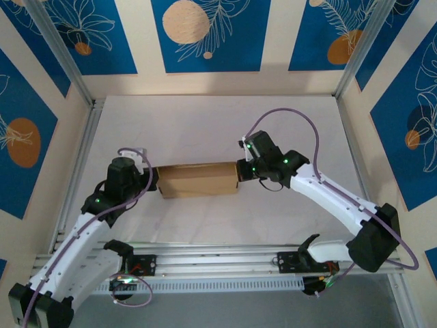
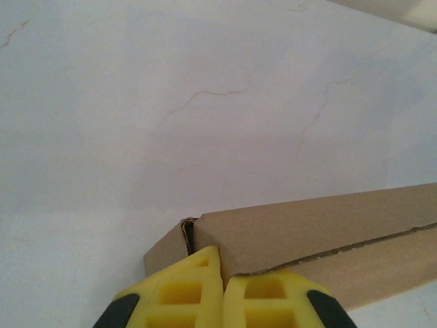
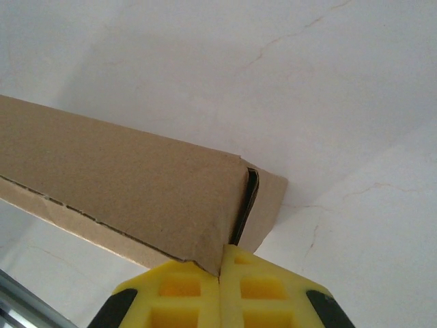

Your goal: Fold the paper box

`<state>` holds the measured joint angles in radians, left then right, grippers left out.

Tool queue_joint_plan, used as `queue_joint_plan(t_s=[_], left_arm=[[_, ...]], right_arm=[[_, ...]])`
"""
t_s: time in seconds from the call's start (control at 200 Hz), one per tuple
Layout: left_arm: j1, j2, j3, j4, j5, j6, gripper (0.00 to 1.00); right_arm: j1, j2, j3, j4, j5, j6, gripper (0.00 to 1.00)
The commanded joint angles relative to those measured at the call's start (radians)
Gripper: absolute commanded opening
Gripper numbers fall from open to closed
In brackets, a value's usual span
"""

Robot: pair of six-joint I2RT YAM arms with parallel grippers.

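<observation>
The paper box [image 1: 198, 179] is a brown cardboard mailer folded into a shallow closed shape, held up over the middle of the white table. My left gripper [image 1: 154, 181] is at its left end and my right gripper [image 1: 240, 171] at its right end. In the left wrist view the yellow fingers [image 2: 184, 294] are shut, pinching the lid's corner edge of the paper box [image 2: 321, 225] beside a narrow dark slot. In the right wrist view my right gripper [image 3: 220, 263] is shut the same way on the lid's corner of the paper box [image 3: 123, 178], next to the slot behind the end wall.
Aluminium rails [image 1: 218, 263] run along the near edge where the arm bases are bolted. Metal frame posts [image 1: 75, 171] and blue patterned walls close in the left, right and back sides. White tabletop [image 1: 205, 123] stretches behind the box.
</observation>
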<state>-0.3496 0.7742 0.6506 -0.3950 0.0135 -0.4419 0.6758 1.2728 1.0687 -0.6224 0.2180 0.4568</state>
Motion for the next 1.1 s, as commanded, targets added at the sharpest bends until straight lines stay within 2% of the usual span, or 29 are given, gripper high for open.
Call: queue_joint_plan(t_s=[0.0,0.235,0.37,0.5,0.695,0.825,0.97,1.095], left_arm=[[0.010,0.005,-0.048,-0.114,-0.014,-0.070,0.00],[0.006,0.029,-0.017,-0.154,-0.035,-0.004,0.00],[0.004,0.064,0.005,-0.150,-0.027,0.016,0.00],[0.004,0.110,0.034,-0.145,-0.041,0.052,0.00],[0.003,0.144,0.047,-0.133,-0.033,0.079,0.00],[-0.010,0.156,0.054,-0.127,-0.025,0.089,0.00],[-0.045,0.164,0.072,-0.133,-0.060,0.120,0.00],[-0.077,0.170,0.086,-0.142,-0.093,0.132,0.00]], right_arm=[[0.004,-0.040,-0.094,-0.027,0.029,0.044,0.00],[-0.002,-0.114,-0.144,0.051,-0.007,0.050,0.00],[-0.026,-0.139,-0.112,0.034,-0.034,0.040,0.15],[-0.059,-0.163,-0.086,0.035,-0.113,0.024,0.29],[-0.084,-0.202,-0.062,0.032,-0.184,0.003,0.43],[-0.127,-0.216,-0.069,0.041,-0.285,0.010,0.58],[-0.196,-0.211,-0.072,0.074,-0.380,0.136,0.65],[-0.223,-0.185,-0.063,0.083,-0.340,0.391,0.70]])
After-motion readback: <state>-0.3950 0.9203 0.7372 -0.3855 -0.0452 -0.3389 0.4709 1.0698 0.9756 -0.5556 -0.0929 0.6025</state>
